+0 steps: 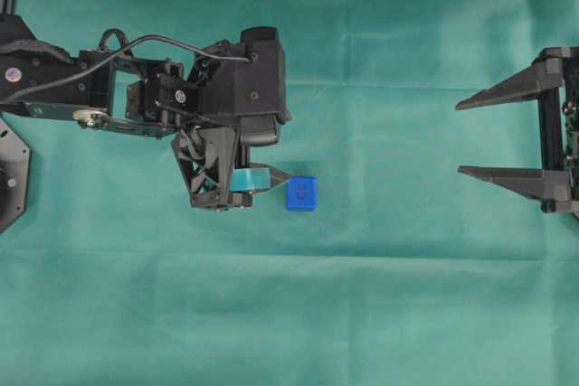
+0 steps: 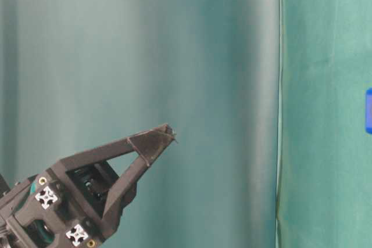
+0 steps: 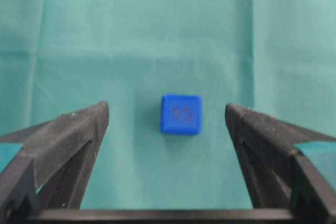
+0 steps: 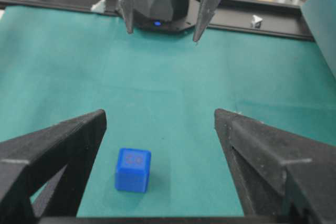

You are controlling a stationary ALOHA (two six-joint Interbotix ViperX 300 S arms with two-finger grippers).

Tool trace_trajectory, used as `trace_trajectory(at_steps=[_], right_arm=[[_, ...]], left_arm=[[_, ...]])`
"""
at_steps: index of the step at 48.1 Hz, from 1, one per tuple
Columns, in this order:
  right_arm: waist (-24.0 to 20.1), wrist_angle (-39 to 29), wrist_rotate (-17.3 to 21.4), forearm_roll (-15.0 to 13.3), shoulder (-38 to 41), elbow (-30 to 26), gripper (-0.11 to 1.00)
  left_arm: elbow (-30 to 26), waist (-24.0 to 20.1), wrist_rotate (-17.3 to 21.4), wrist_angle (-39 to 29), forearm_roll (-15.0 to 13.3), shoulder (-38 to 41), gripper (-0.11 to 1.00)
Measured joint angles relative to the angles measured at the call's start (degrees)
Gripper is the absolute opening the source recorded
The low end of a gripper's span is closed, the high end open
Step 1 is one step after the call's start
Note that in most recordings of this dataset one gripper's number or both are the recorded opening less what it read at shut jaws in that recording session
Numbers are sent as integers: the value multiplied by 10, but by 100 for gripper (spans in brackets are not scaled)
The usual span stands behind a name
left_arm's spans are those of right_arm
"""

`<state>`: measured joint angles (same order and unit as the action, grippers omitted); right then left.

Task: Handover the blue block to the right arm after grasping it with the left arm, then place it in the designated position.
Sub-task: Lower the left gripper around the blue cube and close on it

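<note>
The blue block (image 1: 301,193) lies on the green cloth with its marked face up. My left gripper (image 1: 270,179), with teal pads, hangs open above the cloth just left of the block. In the left wrist view the block (image 3: 181,114) lies ahead of the open gripper (image 3: 166,108), touching neither finger. My all-black right gripper (image 1: 459,137) is open and empty at the far right. In its wrist view the block (image 4: 133,169) sits low and left of the open gripper (image 4: 158,115). The table-level view shows one left finger (image 2: 142,146) and the block's edge (image 2: 368,110). The designated position's white marks are not visible.
Green cloth (image 1: 380,296) covers the table. A black frame rail (image 4: 273,22) runs along the far edge behind the left arm's base (image 4: 160,3). A black plate (image 1: 11,174) sits at the left edge.
</note>
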<state>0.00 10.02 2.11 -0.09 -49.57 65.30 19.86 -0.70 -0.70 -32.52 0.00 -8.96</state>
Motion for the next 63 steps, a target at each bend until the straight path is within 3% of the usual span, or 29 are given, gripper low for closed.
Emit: trace_trajectory(at_steps=[63], right_arm=[[0,-4,0,0,1,0,94]], left_arm=[[0,8,-2,10,1,5,99]])
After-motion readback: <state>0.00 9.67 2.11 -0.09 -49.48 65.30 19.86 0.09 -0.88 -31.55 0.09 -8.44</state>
